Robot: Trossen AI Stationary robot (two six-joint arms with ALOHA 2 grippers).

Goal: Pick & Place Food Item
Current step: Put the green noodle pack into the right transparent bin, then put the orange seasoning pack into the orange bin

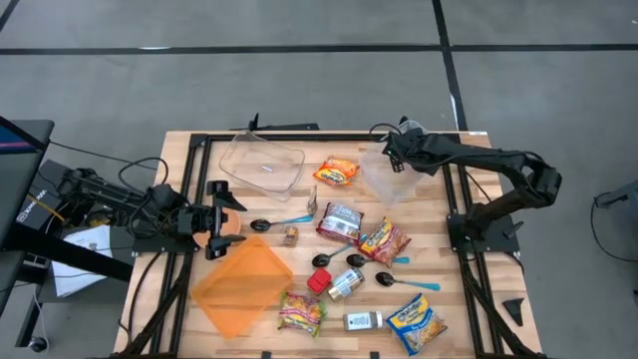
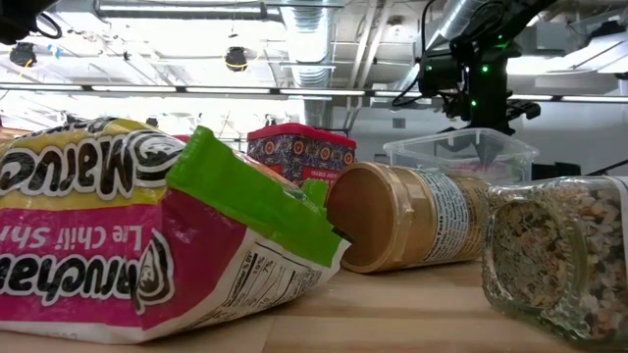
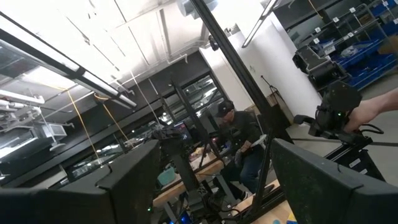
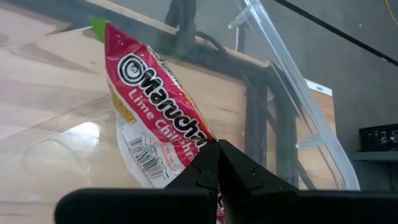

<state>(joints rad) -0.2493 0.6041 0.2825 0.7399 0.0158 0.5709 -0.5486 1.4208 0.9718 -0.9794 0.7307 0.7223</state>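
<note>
right gripper [image 4: 217,155] | fingers pinching shut on a red-and-white Maruchan lime chili ramen packet [image 4: 152,118], dangling it over a clear plastic container [image 1: 384,172] at the table's far right | left gripper [image 1: 221,219] | waiting with fingers spread wide beside an orange translucent square lid [image 1: 242,287], holding nothing

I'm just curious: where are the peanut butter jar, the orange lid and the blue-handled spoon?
Peanut butter jar [image 2: 412,218]: low view, its label side.
Orange lid [image 1: 242,286]: high view, its middle.
Blue-handled spoon [image 1: 280,221]: high view, its handle.
</note>
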